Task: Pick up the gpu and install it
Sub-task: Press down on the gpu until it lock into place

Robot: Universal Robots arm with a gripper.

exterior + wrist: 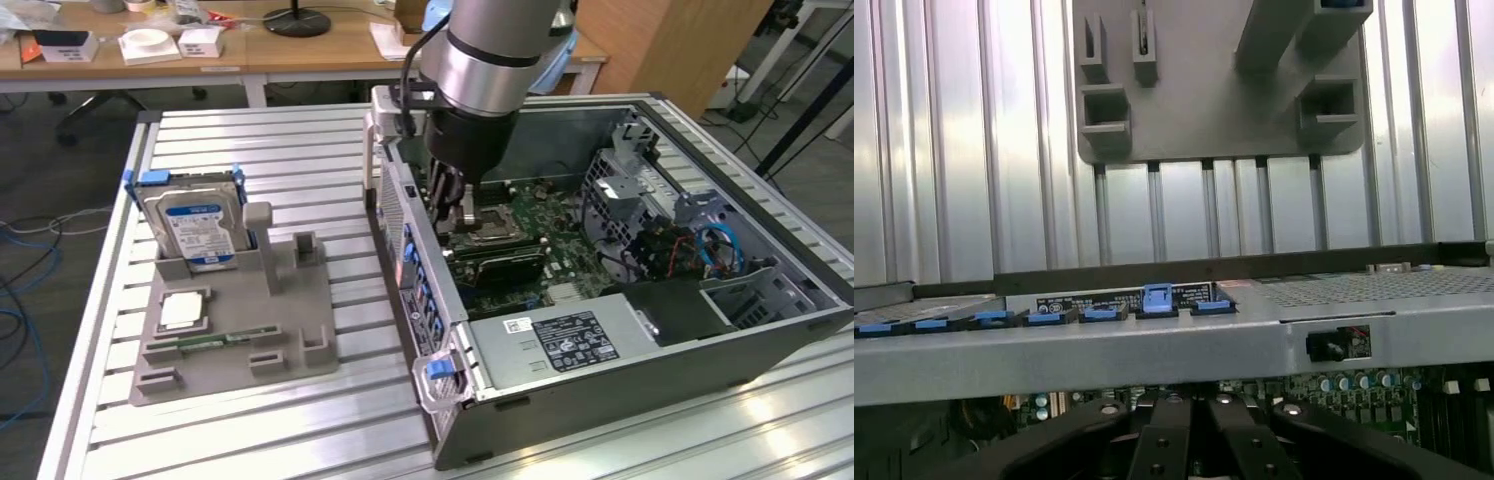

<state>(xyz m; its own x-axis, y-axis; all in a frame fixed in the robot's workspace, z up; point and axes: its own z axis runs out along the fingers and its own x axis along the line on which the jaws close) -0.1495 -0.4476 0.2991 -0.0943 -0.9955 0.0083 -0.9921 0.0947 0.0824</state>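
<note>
The arm's lower part is being hidden inside the open case [667, 330], and the gripper [461, 225] is being lost against the dark board [534, 250], so its tips are hard to make out there. In the wrist view the gripper [1189, 440] is being cut off at the picture's edge, and the two dark fingers [1154, 450] are being seen pressed together, clenched. Whether anything is being pinched between them cannot be told. One dark narrow strip, read as the gpu [501, 264], is being seen edge-on across the board, just beside the gripper. Whether it is being touched, and whether it is seated in a slot, cannot be told. On the exterior view's left, one grey fixture [234, 350] is being carried by the slatted table [307, 160]. In the fixture, one hard drive [198, 225] is being held upright, one square chip [180, 310] is being kept flat, and one small green memory stick [214, 342] is being held low, partly hidden. Along the case wall, seven blue clips [1102, 312] are being counted in the wrist view, one of them raised above the others. One labelled power supply [574, 340] is being seen in the case's near corner.
</note>
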